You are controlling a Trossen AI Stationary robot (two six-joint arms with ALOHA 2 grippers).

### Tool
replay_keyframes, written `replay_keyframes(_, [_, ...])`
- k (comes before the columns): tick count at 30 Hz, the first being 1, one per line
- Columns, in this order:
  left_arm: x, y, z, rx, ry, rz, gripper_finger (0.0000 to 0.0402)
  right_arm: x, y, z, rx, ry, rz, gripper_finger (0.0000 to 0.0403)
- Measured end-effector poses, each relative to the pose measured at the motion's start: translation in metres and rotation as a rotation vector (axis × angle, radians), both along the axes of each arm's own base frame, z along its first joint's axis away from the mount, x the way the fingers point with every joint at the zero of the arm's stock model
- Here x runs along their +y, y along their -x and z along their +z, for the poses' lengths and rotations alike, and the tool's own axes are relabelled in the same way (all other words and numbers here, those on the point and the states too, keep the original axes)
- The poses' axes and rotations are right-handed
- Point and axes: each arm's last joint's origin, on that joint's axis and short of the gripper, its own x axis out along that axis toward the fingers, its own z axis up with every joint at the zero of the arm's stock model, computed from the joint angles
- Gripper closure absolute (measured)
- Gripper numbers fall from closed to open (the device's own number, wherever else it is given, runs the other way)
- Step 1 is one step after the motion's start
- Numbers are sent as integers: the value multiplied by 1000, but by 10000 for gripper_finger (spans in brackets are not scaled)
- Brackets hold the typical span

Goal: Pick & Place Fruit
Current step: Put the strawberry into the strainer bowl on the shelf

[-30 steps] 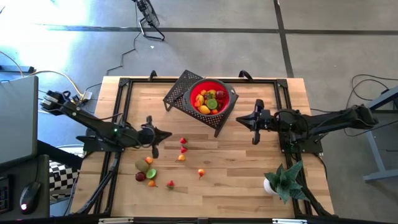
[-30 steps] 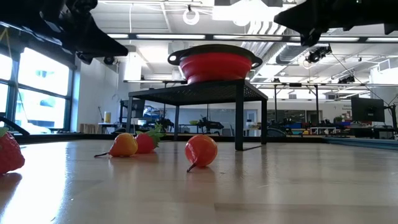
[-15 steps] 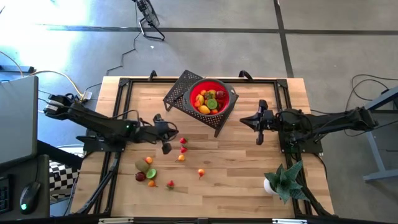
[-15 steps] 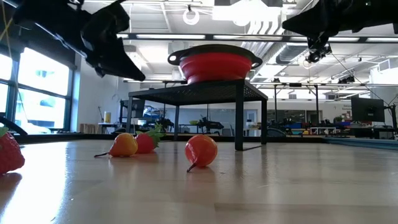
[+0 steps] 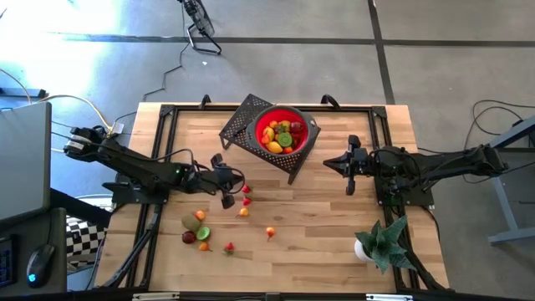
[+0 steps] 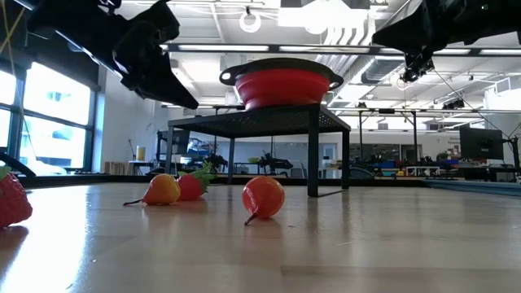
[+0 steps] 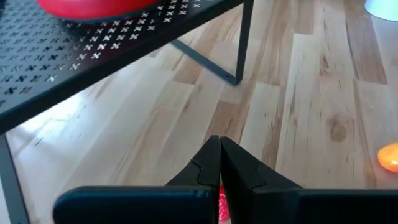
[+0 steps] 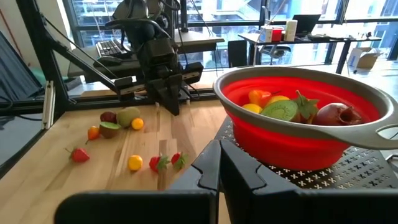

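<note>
From above, the left hand is seen shut and empty, poised just beside two red fruits on the surface; more loose fruit lies nearer the front edge, and the red bowl on its black stand already holds a heap. The right hand is parked closed, holding nothing, beside the stand. From surface height, an orange fruit and a round red one are seen resting apart, so one can be taken alone. In the left wrist view a red fruit shows just behind the closed fingertips: the fingers should be spread before descent, then centred over it. In the right wrist view the bowl is seen filled
</note>
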Motion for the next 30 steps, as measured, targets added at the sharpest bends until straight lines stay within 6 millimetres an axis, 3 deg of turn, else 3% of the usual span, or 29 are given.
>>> replay_keyframes(4, [4,-1,0,-10,28,35,354,1,0,0,0,-3,28,401])
replay_keyframes(10, [15,-2,0,-21,53,88,255,1,0,0,-1,-5,48,401])
replay_keyframes(14, [16,-2,0,-22,57,89,217,1,0,0,-1,-5,48,401])
replay_keyframes(30, [12,-16,-15,-11,123,26,220,1,0,0,4,-5,47,401])
